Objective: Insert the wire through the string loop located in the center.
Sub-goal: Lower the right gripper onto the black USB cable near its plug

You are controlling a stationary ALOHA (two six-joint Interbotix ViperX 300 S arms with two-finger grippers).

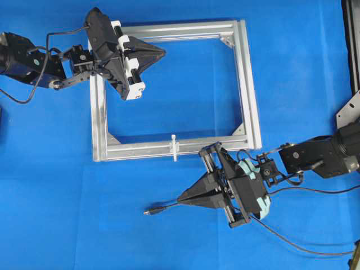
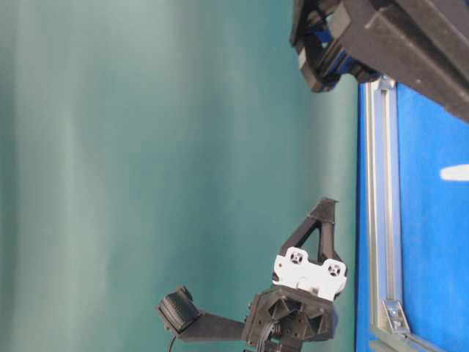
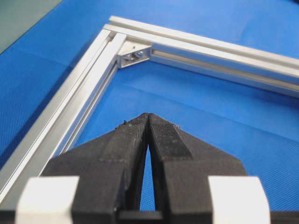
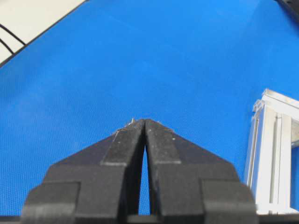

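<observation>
The wire (image 1: pixel 163 207) lies on the blue mat, and its plug (image 1: pixel 149 212) points left, below the frame's front bar. The white string loop (image 1: pixel 174 147) stands across the middle of that front bar. My right gripper (image 1: pixel 179 199) is shut and points left, over the wire just right of the plug. In the right wrist view its jaws (image 4: pixel 145 120) are closed with nothing between them, and the wire is hidden. My left gripper (image 1: pixel 163 53) is shut and empty over the frame's far left corner. It also shows in the left wrist view (image 3: pixel 148 114).
The silver aluminium frame (image 1: pixel 247 84) lies flat on the mat, with corner brackets (image 3: pixel 133 55) inside it. Its corner shows at the right of the right wrist view (image 4: pixel 271 149). The wire trails off to the right edge (image 1: pixel 315 247). Black equipment stands at the far right (image 1: pixel 351 39).
</observation>
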